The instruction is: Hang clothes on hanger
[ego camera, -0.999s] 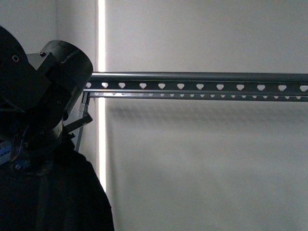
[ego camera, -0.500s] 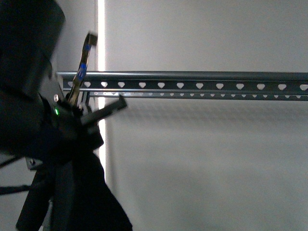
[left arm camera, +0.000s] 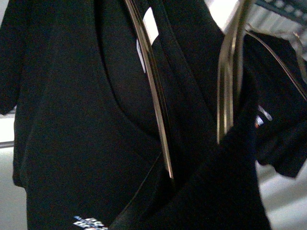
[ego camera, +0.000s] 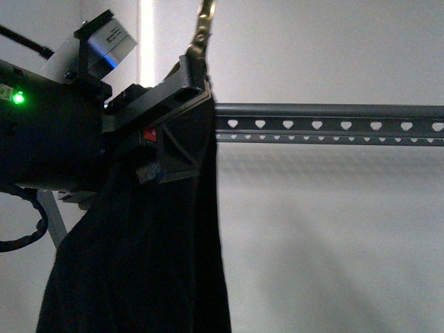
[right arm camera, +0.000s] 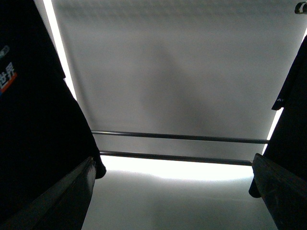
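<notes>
The clothes (ego camera: 139, 263) are a black T-shirt hanging in long folds from my left gripper (ego camera: 201, 41), which is shut on them and raised in front of the left end of the hanger (ego camera: 333, 111). The hanger's grey tube and heart-punched strip run off to the right. In the left wrist view the black fabric (left arm camera: 72, 120) fills the picture, bunched around thin metal strips (left arm camera: 153, 96); a small white-blue print (left arm camera: 88, 223) shows low down. My right gripper (right arm camera: 172, 191) is open with nothing between its dark fingers (right arm camera: 62, 201). Black cloth (right arm camera: 33, 120) with a printed edge hangs beside it.
A pale wall or screen (ego camera: 333, 236) stands behind the hanger, with a bright vertical strip (ego camera: 146, 41) at the left. Two thin horizontal bars (right arm camera: 177, 137) cross the right wrist view. More dark cloth (right arm camera: 292, 120) hangs at that view's other side.
My left arm has risen and swung right with the clothes, which now cover the hanger's left end. The gripper's fingers now point down into the cloth.
</notes>
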Motion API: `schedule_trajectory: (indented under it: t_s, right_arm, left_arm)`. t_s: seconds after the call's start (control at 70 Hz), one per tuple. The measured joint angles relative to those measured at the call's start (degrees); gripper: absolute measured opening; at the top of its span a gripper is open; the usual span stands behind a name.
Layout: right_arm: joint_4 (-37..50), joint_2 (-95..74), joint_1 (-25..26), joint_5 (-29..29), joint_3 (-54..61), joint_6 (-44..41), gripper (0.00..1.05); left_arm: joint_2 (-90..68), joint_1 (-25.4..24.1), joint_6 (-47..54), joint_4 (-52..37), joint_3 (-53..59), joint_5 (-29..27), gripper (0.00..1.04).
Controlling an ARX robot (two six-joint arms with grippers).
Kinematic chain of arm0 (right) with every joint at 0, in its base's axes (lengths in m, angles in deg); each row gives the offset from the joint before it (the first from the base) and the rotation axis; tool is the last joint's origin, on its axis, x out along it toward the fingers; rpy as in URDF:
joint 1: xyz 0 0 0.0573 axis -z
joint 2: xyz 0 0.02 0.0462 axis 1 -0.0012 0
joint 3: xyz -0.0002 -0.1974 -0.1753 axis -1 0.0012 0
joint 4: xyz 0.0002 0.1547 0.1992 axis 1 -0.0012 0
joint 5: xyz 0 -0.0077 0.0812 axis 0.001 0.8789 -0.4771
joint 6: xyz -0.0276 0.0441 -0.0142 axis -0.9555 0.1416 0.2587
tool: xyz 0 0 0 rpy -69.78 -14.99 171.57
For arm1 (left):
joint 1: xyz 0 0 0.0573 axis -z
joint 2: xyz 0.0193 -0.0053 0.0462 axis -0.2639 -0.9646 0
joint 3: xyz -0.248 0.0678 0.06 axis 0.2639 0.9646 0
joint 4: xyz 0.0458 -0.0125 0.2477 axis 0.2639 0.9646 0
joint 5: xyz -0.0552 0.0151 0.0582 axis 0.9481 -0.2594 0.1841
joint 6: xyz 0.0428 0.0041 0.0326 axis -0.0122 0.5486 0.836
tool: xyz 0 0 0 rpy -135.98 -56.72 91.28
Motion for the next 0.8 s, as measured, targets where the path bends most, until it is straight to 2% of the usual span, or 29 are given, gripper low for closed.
schedule_trajectory:
  t_s: [0.114, 0.328, 0.557, 0.657, 0.799]
  right_arm:
    - [0.0, 0.0, 0.0, 0.0, 0.0, 0.0, 0.97]
    - [0.0, 0.0, 0.0, 0.0, 0.0, 0.0, 0.97]
    - [0.0, 0.0, 0.0, 0.0, 0.0, 0.0, 0.97]
    - [0.0, 0.0, 0.0, 0.0, 0.0, 0.0, 0.97]
    - [0.0, 0.0, 0.0, 0.0, 0.0, 0.0, 0.97]
  left_arm:
    - [0.2, -2.3, 7.3, 0.6, 0.0, 8.1, 0.14]
    - [-3.1, -7.8, 22.3, 3.2, -1.4, 16.0, 0.14]
    - [-10.6, -11.0, 36.9, 2.6, -5.5, 19.2, 0.14]
    - [-13.2, -11.0, 45.0, 0.0, -6.7, 21.7, 0.14]
    - [-16.3, -9.1, 54.1, -2.0, -10.3, 20.4, 0.14]
